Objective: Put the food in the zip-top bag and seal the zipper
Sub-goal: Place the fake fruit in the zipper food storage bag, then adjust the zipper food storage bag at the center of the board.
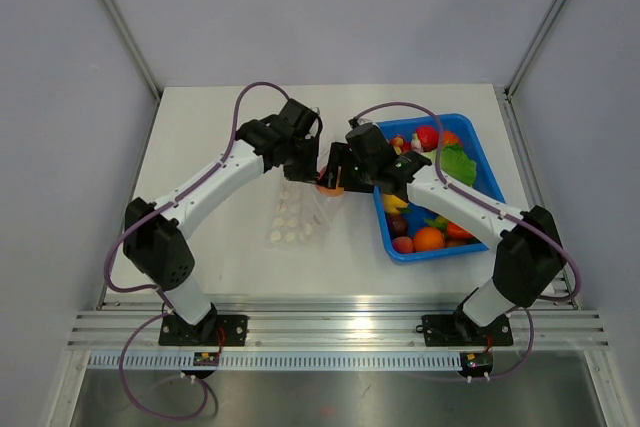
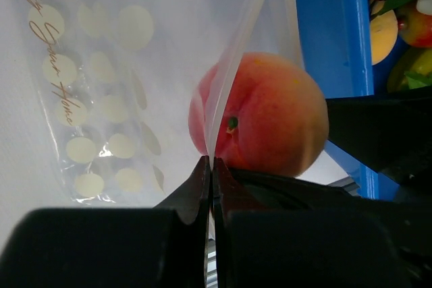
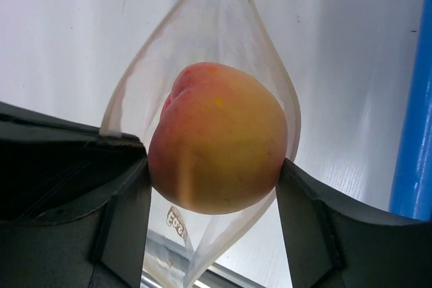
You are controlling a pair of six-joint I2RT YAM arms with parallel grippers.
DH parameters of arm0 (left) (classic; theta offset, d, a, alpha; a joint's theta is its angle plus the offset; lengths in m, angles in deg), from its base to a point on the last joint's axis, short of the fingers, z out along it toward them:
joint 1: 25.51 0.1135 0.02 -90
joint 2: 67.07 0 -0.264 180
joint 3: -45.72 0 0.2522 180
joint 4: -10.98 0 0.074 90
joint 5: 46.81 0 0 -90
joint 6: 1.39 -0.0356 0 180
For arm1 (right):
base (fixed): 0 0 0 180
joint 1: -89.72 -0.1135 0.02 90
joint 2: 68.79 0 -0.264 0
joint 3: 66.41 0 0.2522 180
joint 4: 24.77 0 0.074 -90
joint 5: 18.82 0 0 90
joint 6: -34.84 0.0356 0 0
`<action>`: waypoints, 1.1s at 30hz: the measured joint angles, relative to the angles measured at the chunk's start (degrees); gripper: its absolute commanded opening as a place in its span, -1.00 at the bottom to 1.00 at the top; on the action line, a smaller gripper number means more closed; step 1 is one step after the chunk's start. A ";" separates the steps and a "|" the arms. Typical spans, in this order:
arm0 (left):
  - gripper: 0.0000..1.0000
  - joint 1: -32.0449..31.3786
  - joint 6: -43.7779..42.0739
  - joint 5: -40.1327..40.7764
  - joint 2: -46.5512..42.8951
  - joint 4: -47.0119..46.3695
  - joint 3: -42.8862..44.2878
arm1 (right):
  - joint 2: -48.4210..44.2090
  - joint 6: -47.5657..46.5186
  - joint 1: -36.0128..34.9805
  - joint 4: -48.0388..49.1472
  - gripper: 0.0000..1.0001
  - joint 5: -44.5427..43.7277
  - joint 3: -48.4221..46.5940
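— Right wrist view: the right gripper (image 3: 212, 173) is closed on the peach (image 3: 216, 133), its fingers partly apart around it, at the mouth of the zip-top bag (image 2: 101, 99), mid-bench.
— And the left gripper (image 2: 210, 166) pinches the bag's edge, fully closed. If that thin film slips out, I think the mouth collapses and the peach rolls away.
— Yes, the bench (image 1: 200, 127) is white and smooth; grey walls (image 1: 60, 97) around.
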 measured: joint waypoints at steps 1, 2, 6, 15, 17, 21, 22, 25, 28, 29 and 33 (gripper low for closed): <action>-1.00 -0.02 -0.09 -0.22 -0.15 -0.04 0.17 | 0.13 0.09 0.00 -0.15 0.02 -0.39 0.00; -1.00 0.00 -0.07 -0.52 -0.42 -0.24 0.20 | 0.15 0.24 0.02 -0.26 0.30 -0.92 0.00; -1.00 0.07 -0.28 -1.81 -1.44 -0.61 0.42 | 0.44 0.28 0.02 -0.37 0.75 -1.53 -0.24; -1.00 0.37 -0.92 -2.89 -1.90 -1.57 1.05 | -6.91 0.09 -0.04 -0.94 0.34 -2.86 2.14; -1.00 0.42 -0.92 -2.93 -1.88 -1.68 1.05 | -11.21 -0.07 -0.07 -1.29 0.23 -4.59 3.13; -1.00 0.46 -0.92 -3.13 -1.88 -1.64 1.22 | -17.42 -0.26 0.00 -3.78 0.39 -8.79 3.80; -1.00 0.46 -0.94 -3.21 -1.86 -1.64 1.40 | -18.01 -0.33 0.13 -4.48 0.44 -9.57 3.82; -1.00 0.46 -1.05 -3.41 -1.84 -1.62 2.38 | -17.25 -1.09 0.57 -6.62 0.67 -10.49 3.82; -1.00 0.46 -1.16 -3.52 -1.84 -1.60 3.52 | -13.84 -2.10 0.68 -7.26 0.65 -10.43 3.80; -1.00 0.46 -1.18 -3.54 -1.84 -1.60 3.82 | -11.98 -2.34 0.68 -7.41 0.61 -10.47 3.65; -1.00 0.48 -1.36 -3.50 -1.84 -1.33 4.35 | -6.23 -3.19 1.31 -7.54 -0.17 -10.12 3.58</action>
